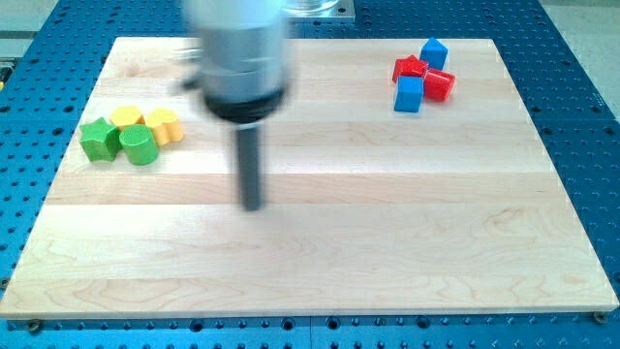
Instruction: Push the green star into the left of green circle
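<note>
The green star (97, 139) lies near the board's left edge, touching the left side of the green circle (139, 144). My tip (253, 205) is on the board to the right of and below both, well apart from them. The rod rises from it to the blurred arm body at the view's top.
Two yellow blocks (127, 118) (165, 125) sit just above and right of the green circle. At the view's top right, two blue blocks (434, 51) (410, 94) and two red blocks (411, 67) (439, 84) cluster together. The wooden board (387, 233) lies on a blue perforated table.
</note>
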You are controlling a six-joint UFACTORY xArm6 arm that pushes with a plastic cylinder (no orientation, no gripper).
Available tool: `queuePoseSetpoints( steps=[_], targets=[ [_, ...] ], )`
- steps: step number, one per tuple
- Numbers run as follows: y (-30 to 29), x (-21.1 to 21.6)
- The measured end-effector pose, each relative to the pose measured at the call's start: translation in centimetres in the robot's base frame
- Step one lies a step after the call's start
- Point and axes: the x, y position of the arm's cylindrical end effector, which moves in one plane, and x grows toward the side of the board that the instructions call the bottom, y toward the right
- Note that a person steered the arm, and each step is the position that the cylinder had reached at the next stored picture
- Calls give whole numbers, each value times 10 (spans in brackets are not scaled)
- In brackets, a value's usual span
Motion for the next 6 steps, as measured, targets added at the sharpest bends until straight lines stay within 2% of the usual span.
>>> queuePoseSetpoints(
  steps=[1,2,5,6],
  targets=[
    [-135,-23],
    [-162,-71],
    [-118,-81],
    [-118,-62]
  ],
)
